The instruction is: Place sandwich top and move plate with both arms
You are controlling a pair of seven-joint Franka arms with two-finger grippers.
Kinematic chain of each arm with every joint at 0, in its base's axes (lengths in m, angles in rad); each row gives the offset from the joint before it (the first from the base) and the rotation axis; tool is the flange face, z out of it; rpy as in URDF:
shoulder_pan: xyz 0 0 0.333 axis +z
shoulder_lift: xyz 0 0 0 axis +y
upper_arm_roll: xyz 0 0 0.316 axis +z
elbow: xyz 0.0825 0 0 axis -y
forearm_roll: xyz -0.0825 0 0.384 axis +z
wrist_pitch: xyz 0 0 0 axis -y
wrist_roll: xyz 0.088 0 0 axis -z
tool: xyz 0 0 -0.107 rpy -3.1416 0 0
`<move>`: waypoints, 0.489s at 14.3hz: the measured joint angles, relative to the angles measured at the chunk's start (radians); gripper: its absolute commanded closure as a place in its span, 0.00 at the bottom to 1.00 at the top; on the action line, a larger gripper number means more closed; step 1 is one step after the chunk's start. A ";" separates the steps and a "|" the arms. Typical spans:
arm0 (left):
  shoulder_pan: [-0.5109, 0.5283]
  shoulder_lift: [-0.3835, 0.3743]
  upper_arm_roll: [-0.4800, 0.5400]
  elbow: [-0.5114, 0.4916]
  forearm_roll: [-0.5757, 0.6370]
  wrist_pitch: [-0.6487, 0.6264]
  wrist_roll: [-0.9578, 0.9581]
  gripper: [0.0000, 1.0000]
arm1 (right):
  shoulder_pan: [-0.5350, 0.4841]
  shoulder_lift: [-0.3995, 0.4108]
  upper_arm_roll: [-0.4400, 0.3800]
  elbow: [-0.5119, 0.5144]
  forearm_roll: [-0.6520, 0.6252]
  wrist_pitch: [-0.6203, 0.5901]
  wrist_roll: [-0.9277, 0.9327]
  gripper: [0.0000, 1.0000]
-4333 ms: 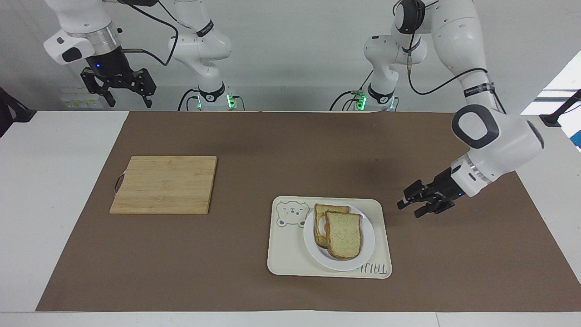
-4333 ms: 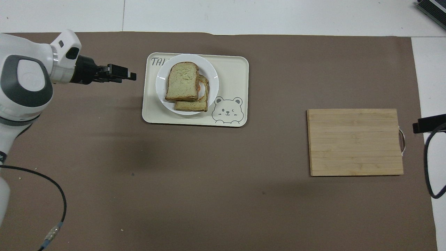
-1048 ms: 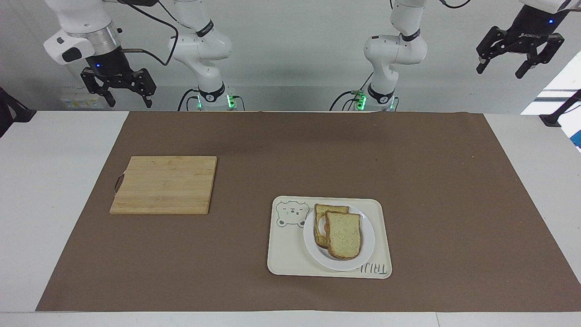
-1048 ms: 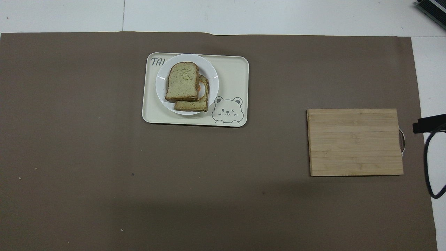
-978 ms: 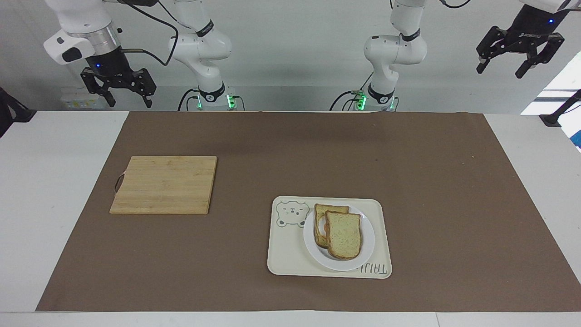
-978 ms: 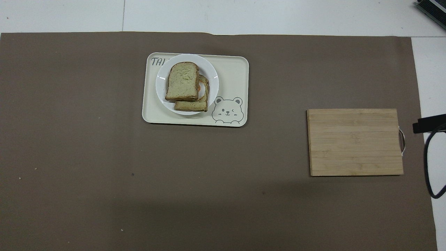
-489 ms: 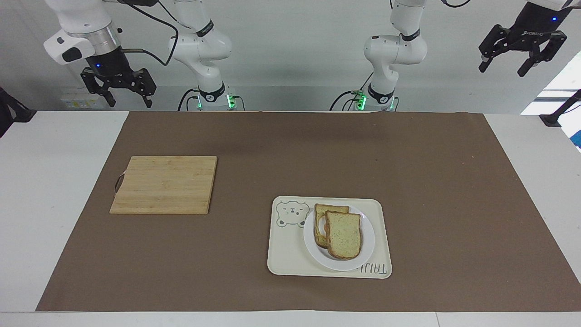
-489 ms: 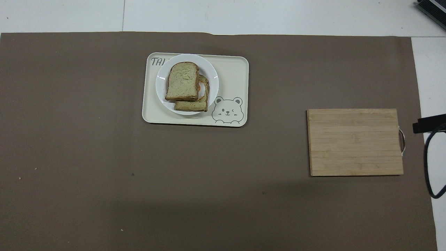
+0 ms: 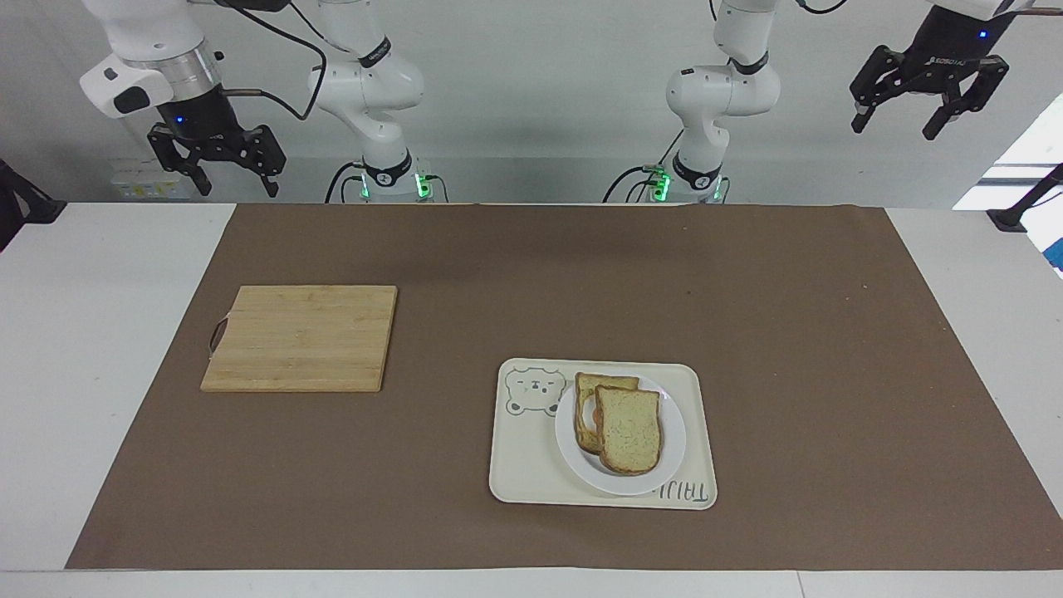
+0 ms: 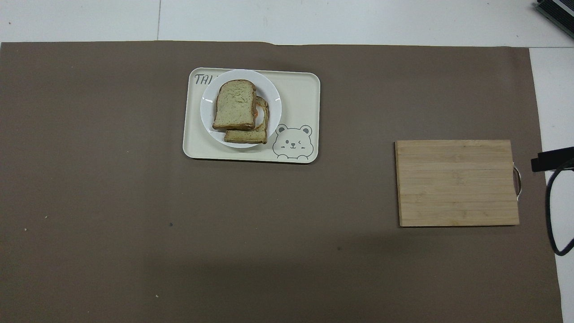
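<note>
Speckled squarish sandwich top (image 9: 630,429) on glossy round plate (image 9: 669,453), left pincer (image 9: 928,87) and right pincer (image 9: 217,158) raised at the counter's robot-side corners, both wide, empty.

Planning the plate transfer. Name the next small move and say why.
Probably bring the left hand down toward the plate. The top slice already lies on the sandwich, the plate still sits on the tray, and both hands, the right hand too, hang open, high and empty.
</note>
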 measured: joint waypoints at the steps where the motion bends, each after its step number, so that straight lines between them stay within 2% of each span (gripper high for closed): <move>1: 0.007 0.000 -0.006 0.000 0.000 0.000 0.000 0.00 | 0.000 0.000 0.000 0.000 0.000 0.000 0.000 0.00; 7: 0.022 0.000 -0.012 -0.001 0.001 -0.007 0.000 0.00 | 0.000 0.000 0.000 0.000 0.000 0.000 0.000 0.00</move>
